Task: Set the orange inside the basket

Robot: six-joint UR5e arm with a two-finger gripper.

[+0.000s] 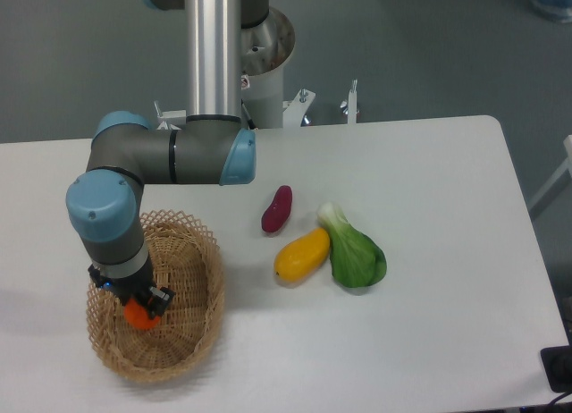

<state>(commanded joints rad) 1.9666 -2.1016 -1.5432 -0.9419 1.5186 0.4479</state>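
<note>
The small round orange sits between the fingers of my gripper, which is shut on it. Both are down inside the oval tan wicker basket at the table's front left, toward the basket's left side. My wrist hides the top of the fruit, and I cannot tell whether the orange touches the basket floor.
A dark red oblong fruit, a yellow-orange elongated fruit and a green leafy vegetable lie together at the table's middle. The arm's base column stands at the back edge.
</note>
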